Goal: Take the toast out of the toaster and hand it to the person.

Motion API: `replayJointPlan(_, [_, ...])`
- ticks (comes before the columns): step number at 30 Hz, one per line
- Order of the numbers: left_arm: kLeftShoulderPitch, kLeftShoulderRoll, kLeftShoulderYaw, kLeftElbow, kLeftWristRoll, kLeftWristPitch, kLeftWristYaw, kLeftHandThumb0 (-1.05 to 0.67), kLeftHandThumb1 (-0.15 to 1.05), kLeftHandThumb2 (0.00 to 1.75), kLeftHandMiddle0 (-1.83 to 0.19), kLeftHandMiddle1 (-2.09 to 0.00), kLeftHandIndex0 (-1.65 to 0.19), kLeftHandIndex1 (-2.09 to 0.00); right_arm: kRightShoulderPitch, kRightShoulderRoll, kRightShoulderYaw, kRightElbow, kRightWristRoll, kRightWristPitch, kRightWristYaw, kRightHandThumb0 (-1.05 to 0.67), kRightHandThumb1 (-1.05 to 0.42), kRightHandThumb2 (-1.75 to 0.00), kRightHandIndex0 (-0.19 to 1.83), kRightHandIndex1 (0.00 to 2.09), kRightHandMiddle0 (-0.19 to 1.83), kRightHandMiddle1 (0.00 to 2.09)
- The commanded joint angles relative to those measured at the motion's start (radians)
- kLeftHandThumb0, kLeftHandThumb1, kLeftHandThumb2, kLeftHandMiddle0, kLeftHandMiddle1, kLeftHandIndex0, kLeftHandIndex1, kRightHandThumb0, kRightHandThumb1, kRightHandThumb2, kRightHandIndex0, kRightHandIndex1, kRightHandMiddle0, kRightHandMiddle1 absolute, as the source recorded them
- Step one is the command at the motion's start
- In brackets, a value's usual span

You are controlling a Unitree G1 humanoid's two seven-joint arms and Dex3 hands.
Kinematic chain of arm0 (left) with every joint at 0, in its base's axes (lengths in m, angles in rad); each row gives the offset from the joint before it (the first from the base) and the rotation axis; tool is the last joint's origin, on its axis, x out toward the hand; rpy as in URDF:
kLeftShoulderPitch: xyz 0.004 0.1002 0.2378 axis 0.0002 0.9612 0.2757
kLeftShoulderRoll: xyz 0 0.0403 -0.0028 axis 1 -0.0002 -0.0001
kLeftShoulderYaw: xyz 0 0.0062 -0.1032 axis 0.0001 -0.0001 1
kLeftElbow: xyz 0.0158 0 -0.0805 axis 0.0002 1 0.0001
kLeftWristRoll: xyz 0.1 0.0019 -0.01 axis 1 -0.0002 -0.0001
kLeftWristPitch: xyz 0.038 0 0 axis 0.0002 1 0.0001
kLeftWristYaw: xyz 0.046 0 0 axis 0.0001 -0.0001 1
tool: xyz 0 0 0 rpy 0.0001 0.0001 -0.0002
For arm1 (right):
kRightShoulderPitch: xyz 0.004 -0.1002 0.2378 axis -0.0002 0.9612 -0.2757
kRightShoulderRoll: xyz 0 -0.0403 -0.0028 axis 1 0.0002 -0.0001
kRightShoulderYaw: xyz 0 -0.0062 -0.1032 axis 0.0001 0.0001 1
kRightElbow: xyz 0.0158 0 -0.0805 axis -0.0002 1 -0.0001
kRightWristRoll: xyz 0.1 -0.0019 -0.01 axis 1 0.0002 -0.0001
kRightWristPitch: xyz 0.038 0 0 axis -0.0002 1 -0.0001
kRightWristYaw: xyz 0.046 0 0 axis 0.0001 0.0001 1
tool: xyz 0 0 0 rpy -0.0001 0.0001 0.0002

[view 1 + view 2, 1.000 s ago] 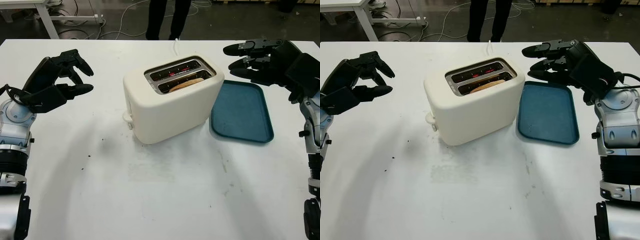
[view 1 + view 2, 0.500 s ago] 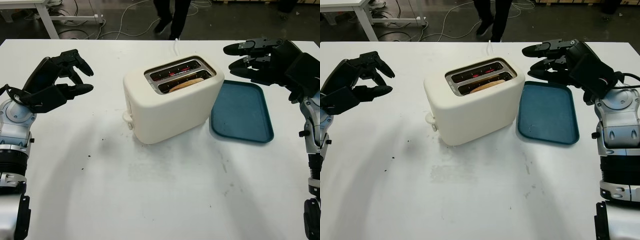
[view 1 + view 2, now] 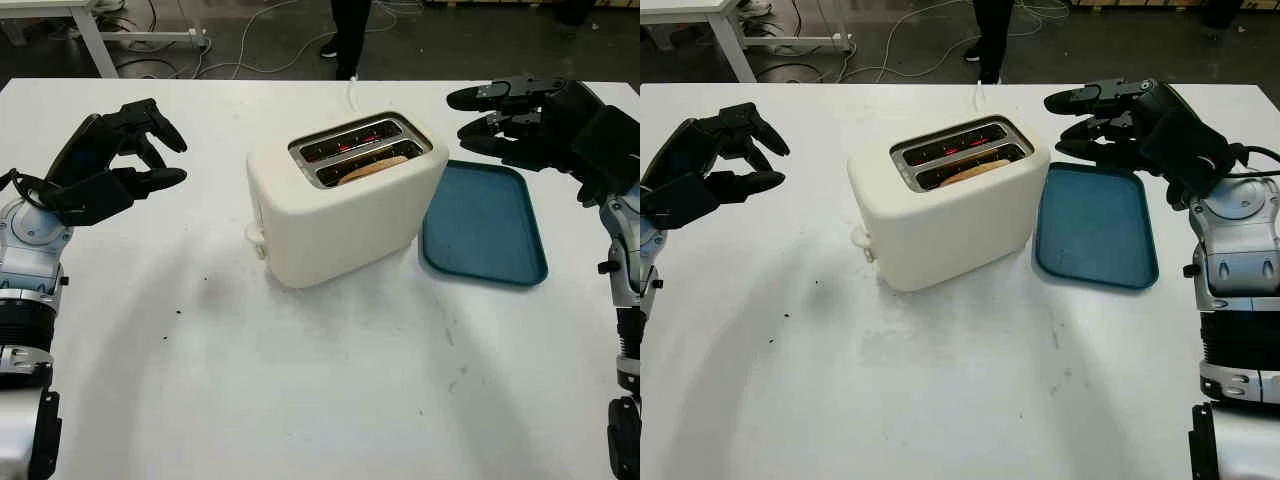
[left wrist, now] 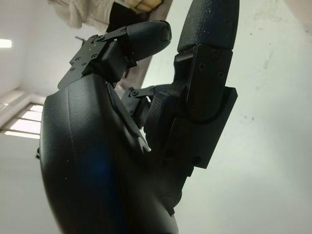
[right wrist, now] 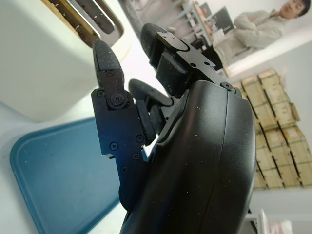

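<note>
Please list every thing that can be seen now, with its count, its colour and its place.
toaster: one, cream, table middle.
toast: one slice, brown, in the toaster's near slot.
tray: one, blue, beside the toaster on the robot's right.
table: one, white.
person: one, dark legs, on the floor beyond the table's far edge.
left hand: one, black, nearly closed, above the table's left side.
right hand: one, black, open, above the tray's far end.

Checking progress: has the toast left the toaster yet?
No, the toast sits in the toaster's nearer slot, neither hand touching it.
</note>
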Motion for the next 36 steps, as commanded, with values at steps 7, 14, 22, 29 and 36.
replayJointPlan(7, [-0.001,0.001,0.002,-0.005,-0.005,0.003,0.002,-1.05,0.92,0.25,-0.61,-1.39,-0.41,-1.42,-0.009,0.003,-0.003,0.000,0.008,-0.009,-0.002,-0.39,-0.88,0.00,0.50,0.79,0.78,0.01])
replayJointPlan(14, [-0.003,0.000,0.002,0.002,-0.003,-0.005,0.006,-1.05,0.92,0.26,-0.62,-1.39,-0.41,-1.41,-0.011,0.001,0.000,0.000,0.002,-0.003,-0.004,-0.39,-0.88,0.00,0.49,0.79,0.78,0.01])
replayJointPlan(22, [-0.002,-0.004,0.004,-0.005,-0.011,0.004,0.002,-1.05,0.92,0.25,-0.62,-1.39,-0.43,-1.41,-0.012,0.002,0.000,0.000,0.003,-0.007,-0.003,-0.39,-0.88,0.00,0.50,0.79,0.78,0.01])
replayJointPlan(29, [-0.002,-0.002,0.003,-0.003,-0.008,0.001,0.002,-1.05,0.92,0.25,-0.61,-1.39,-0.42,-1.41,-0.012,0.002,0.001,-0.004,0.001,-0.003,-0.005,-0.39,-0.88,0.00,0.49,0.79,0.78,0.01])
replayJointPlan(36, [-0.003,-0.002,0.003,-0.003,-0.008,0.006,0.003,-1.05,0.92,0.25,-0.61,-1.40,-0.42,-1.42,-0.015,0.003,0.001,0.005,0.004,-0.016,-0.001,-0.40,-0.88,0.00,0.49,0.80,0.78,0.00])
